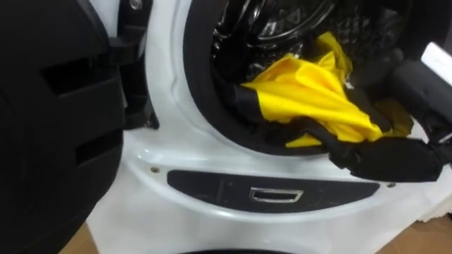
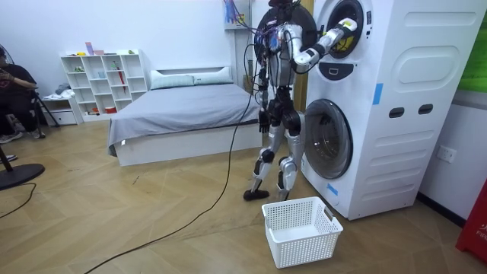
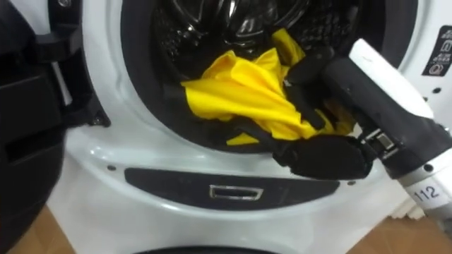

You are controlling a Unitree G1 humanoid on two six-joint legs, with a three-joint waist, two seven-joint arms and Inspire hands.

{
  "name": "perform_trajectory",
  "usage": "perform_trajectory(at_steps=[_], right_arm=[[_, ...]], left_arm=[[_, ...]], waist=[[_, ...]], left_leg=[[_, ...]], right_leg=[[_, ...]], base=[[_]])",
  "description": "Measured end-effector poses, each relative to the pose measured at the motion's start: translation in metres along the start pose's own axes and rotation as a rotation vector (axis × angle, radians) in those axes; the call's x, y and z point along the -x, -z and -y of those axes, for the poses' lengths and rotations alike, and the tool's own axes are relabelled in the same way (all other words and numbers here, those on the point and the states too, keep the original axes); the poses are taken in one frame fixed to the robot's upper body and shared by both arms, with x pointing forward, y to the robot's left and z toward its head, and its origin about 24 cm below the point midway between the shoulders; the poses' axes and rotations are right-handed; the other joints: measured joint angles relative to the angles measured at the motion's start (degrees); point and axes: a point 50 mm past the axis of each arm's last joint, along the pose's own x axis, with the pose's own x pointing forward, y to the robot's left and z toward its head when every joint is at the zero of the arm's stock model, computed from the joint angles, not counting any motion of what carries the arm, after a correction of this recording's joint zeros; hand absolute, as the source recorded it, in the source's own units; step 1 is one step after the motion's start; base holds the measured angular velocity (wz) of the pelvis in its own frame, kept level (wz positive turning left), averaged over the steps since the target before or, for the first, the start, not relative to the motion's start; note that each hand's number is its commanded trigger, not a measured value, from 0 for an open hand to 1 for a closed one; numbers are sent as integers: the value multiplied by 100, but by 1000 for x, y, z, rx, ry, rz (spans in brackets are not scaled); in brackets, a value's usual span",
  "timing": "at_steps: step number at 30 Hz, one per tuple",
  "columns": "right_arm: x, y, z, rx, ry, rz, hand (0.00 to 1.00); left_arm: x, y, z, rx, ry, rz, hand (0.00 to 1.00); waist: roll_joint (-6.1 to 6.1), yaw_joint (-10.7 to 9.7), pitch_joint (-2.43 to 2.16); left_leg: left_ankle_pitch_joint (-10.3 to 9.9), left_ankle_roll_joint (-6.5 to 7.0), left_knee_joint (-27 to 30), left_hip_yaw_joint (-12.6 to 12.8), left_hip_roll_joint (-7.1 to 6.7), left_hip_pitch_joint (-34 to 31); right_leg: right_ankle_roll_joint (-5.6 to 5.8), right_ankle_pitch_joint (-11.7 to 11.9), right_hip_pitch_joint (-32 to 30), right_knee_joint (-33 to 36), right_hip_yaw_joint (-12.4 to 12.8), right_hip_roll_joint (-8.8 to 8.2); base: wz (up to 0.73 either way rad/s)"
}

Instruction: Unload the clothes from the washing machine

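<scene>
1. Washing machine (image 2: 411,114): tall white stacked unit on the room view's right, w/ two round openings, upper & lower. Robot stands upright right in front of it, facing it, right arm raised to the upper opening.
2. Bed (image 2: 183,106): grey cover, behind the robot, well apart from the machine.
3. Shelf (image 2: 103,80): white cubby unit against the back wall, beside the bed, small items in it.
4. Person (image 2: 15,91): seated at the room view's left edge, far from the machine.
5. Door (image 1: 56,127): black, swung open at the left of the upper opening in the eye views.
6. Basket (image 2: 300,228): white plastic, on the wood floor near the robot's feet, just in front of the machine.
7. Drum (image 3: 233,21): dark & shiny inside, ringed by a black seal.
8. Yellow cloth (image 3: 240,92): bunched at the mouth of the upper drum, lying on the bottom of the seal, partly inside.
9. Right hand (image 3: 325,156): black, comes in from the right; fingers run under the cloth & thumb over it, so it's clamped on the yellow cloth at the opening's lower right.
10. Metal latch slot (image 3: 236,192): on the dark panel just below the opening.
</scene>
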Motion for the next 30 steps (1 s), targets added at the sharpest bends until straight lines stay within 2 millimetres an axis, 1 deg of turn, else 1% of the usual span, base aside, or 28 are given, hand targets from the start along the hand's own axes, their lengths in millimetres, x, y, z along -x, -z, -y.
perform_trajectory(at_steps=[1,2,3,4,7,9,12,13,14,15,16,18,19,21,22,24,26,27,29,30], right_arm=[[1,1,0,-2,5,-5,100],[2,1,0,-1,11,-9,100],[5,3,2,5,27,-26,100],[9,5,3,0,44,-45,100],[16,9,4,3,64,-73,100],[20,10,4,4,76,-86,100],[24,12,5,2,98,-101,100],[29,13,7,-7,118,-112,100],[30,12,6,-13,118,-111,100],[31,13,5,-24,124,-112,100],[32,13,5,-35,131,-113,100],[37,17,9,-49,170,-142,100],[39,19,10,-55,188,-158,100],[43,22,15,-81,224,-177,100],[43,21,15,-94,227,-165,100],[42,20,16,-117,233,-148,100],[42,20,18,-155,246,-137,100],[41,21,20,-180,257,-134,100],[44,22,25,-180,276,-145,100],[46,24,29,-179,297,-157,100]], left_arm=[[0,0,1,2,2,1,0],[0,0,1,2,2,2,0],[0,-1,-1,8,-4,2,0],[0,1,-3,25,-17,-1,0],[2,12,-6,36,-39,-40,0],[3,15,-6,37,-42,-46,0],[3,15,-7,45,-46,-46,0],[3,15,-8,45,-46,-45,0],[3,15,-8,45,-47,-47,0],[3,16,-9,46,-49,-49,0],[3,16,-9,47,-50,-48,0],[3,14,-9,43,-50,-42,0],[3,14,-9,43,-50,-40,0],[2,10,-9,37,-49,-31,0],[1,6,-10,32,-49,-23,0],[1,3,-9,32,-47,-9,0],[0,0,-8,32,-43,5,0],[0,-1,-8,32,-44,6,0],[0,2,-6,34,-39,-4,0],[0,5,-5,34,-36,-14,0]], waist=[[5,-40,7],[11,-58,13],[-14,-50,20],[-58,17,13],[-137,33,10],[-139,32,10],[-144,17,7],[-144,15,7],[-141,17,6],[-140,15,6],[-139,-1,6],[-117,-79,8],[-93,-106,4],[11,-188,24],[37,-174,33],[47,-194,41],[58,-296,43],[32,-319,52],[11,-380,51],[11,-408,51]], left_leg=[[-10,-19,-14,129,36,2],[-6,-21,-46,153,50,13],[-6,-21,-150,183,73,31],[-7,-20,-219,249,70,26],[-13,-18,-249,296,48,-17],[-32,-15,-256,312,44,-19],[-38,-13,-264,522,43,-57],[-38,-13,-263,619,37,-79],[-38,-13,-262,671,37,-81],[-38,-13,-260,800,38,-81],[-38,-13,-260,881,50,-82],[-46,-5,-262,946,44,-96],[-64,-2,-263,985,47,-111],[-120,18,-262,1200,61,-125],[-124,21,-264,1268,55,-135],[-131,22,-267,1349,46,-134],[-197,33,-285,1357,59,-136],[-219,54,-287,1397,60,-137],[-228,42,-267,1452,107,-126],[-240,23,-260,1520,123,-107]], right_leg=[[0,0,11,-1,131,21],[4,-2,2,-3,180,40],[7,-4,-45,3,171,75],[8,-4,-105,6,164,118],[7,-4,-169,7,151,125],[8,-4,-174,18,183,126],[16,1,-238,36,298,128],[28,9,-287,64,343,135],[28,9,-322,105,364,142],[39,17,-352,124,454,157],[58,29,-361,109,475,154],[71,37,-394,122,479,149],[72,37,-423,139,479,154],[73,38,-496,241,487,196],[73,38,-544,306,484,207],[74,37,-556,312,482,212],[66,38,-593,338,473,241],[46,42,-645,411,498,305],[26,55,-641,414,532,321],[15,64,-638,418,596,324]], base=[[48],[40],[22],[11],[-2],[6],[-2],[-12],[-25],[-32],[-31],[-20],[-22],[-38],[-43],[-28],[-10],[-16],[-19],[-24]])
